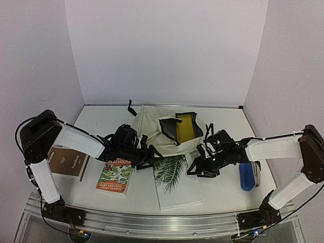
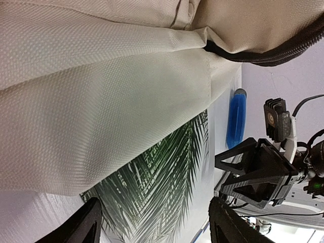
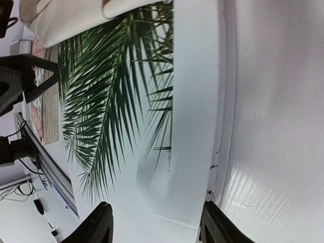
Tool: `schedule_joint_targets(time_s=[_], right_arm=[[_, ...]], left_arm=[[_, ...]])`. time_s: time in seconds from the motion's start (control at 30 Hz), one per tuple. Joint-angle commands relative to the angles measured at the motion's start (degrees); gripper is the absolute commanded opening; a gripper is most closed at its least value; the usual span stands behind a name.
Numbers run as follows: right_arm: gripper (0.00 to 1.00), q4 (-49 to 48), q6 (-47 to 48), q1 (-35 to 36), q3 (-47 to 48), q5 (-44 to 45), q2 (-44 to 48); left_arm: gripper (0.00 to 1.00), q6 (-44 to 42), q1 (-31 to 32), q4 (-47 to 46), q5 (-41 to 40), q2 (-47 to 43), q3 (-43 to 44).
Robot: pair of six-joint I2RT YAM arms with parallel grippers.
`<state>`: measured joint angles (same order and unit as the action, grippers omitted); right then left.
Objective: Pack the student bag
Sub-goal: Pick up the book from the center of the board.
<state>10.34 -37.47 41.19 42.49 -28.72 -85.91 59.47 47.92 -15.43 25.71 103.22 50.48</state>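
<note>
The student bag [image 1: 149, 124], cream canvas with black trim, lies at the back centre, its mouth open on dark lining and a yellow item [image 1: 185, 126]. In front of it lies a white book with a palm-leaf cover [image 1: 172, 185]. My left gripper [image 1: 150, 155] is open at the book's left edge by the bag's front; in its wrist view the left gripper [image 2: 154, 225] hangs over the palm leaf [image 2: 157, 177] under the bag cloth [image 2: 101, 101]. My right gripper [image 1: 196, 166] is open at the book's right edge, and the right gripper [image 3: 157, 225] straddles that white edge [image 3: 195, 126].
A brown book [image 1: 68, 162] and a colourful book [image 1: 115, 177] lie at the front left. A blue case [image 1: 246, 176] lies at the right, under the right forearm. Walls close the table on three sides.
</note>
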Motion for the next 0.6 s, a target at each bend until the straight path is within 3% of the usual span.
schedule_joint_targets(time_s=[0.0, 0.13, 0.57], right_arm=[[0.55, -4.5, -3.2, 0.4, -1.3, 3.5, -0.8], [0.53, -6.2, -3.1, 0.4, -2.3, 2.4, -2.0], [0.13, -8.5, -4.5, 0.4, -4.6, 3.1, -2.6]], left_arm=[[0.73, -3.9, -0.3, 4.0, -1.6, -4.0, 1.0], [0.73, -4.0, -0.3, 6.0, -2.3, -5.9, -1.0], [0.73, -2.2, -0.2, 8.9, -4.2, -11.2, -5.6]])
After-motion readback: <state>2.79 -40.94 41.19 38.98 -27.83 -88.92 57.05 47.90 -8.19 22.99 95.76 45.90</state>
